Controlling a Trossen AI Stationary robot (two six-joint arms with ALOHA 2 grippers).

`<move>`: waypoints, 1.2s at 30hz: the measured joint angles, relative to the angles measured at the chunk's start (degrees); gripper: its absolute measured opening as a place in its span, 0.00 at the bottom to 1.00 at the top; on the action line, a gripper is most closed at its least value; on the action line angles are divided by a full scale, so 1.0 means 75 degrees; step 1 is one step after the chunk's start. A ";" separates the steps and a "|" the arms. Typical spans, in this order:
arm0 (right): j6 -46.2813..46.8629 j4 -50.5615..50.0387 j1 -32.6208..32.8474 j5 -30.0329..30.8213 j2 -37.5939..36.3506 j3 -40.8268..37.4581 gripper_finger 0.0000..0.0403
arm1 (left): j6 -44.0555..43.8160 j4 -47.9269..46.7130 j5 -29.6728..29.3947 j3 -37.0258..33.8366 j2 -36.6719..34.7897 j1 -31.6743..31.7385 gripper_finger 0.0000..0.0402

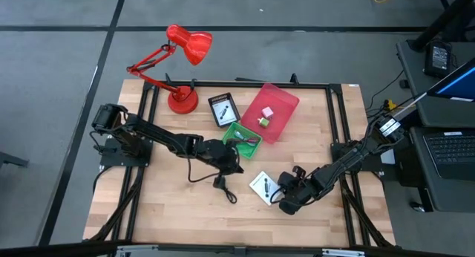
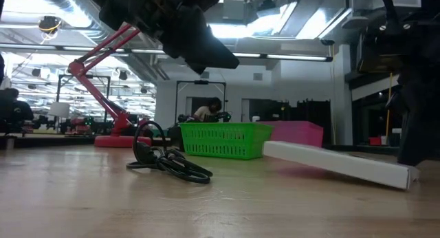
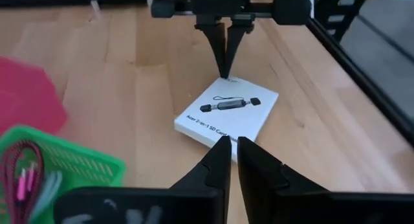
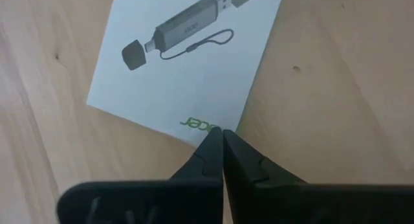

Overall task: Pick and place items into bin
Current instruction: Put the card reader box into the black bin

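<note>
Fingers of the right gripper point(image 4: 222, 138) are pressed together, tips set at the edge of a white box point(image 4: 187, 62) held tilted, one end off the table point(image 1: 148, 212). Left gripper point(image 3: 229, 149) fingers are nearly closed, nothing between them. A black cable point(image 2: 165, 162) lies beside the green basket point(image 2: 223, 140), where a maroon cable point(image 3: 19, 179) is partly cut off. 2 small items in the pink bin point(image 1: 286, 102) are hard to make out.

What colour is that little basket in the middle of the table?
Bright green basket, clearest in the low view.

white box tilted, black cable point(image 1: 215, 175) coiled
</note>
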 joint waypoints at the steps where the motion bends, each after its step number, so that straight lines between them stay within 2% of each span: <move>1: 0.0000 0.0000 0.0000 -0.0005 0.0002 0.0000 0.00 | -0.0228 0.0000 0.0000 0.0000 0.0000 0.0000 0.07; 7: -0.0002 -0.0004 -0.0003 -0.0011 0.0010 -0.0009 0.00 | -0.1877 0.0000 0.0073 0.0000 0.0000 0.0000 0.14; 16: -0.0029 -0.0033 -0.0003 0.0152 0.0019 -0.0015 0.00 | -0.3826 0.0018 0.0003 0.0000 0.0026 -0.0045 0.31; 20: -0.0068 -0.0038 -0.0003 0.0175 0.0020 -0.0015 0.00 | -0.4562 0.0494 0.0005 0.0003 0.0497 -0.0187 0.37; 25: -0.0203 -0.0038 -0.0003 0.0181 0.0020 -0.0015 0.00 | -0.5023 0.1145 0.0160 0.0003 0.1213 -0.0243 0.40; 36: -0.0204 -0.0017 -0.0003 0.0187 0.0026 -0.0020 0.00 | -0.5863 0.1650 0.0067 0.0006 0.1925 -0.0236 0.41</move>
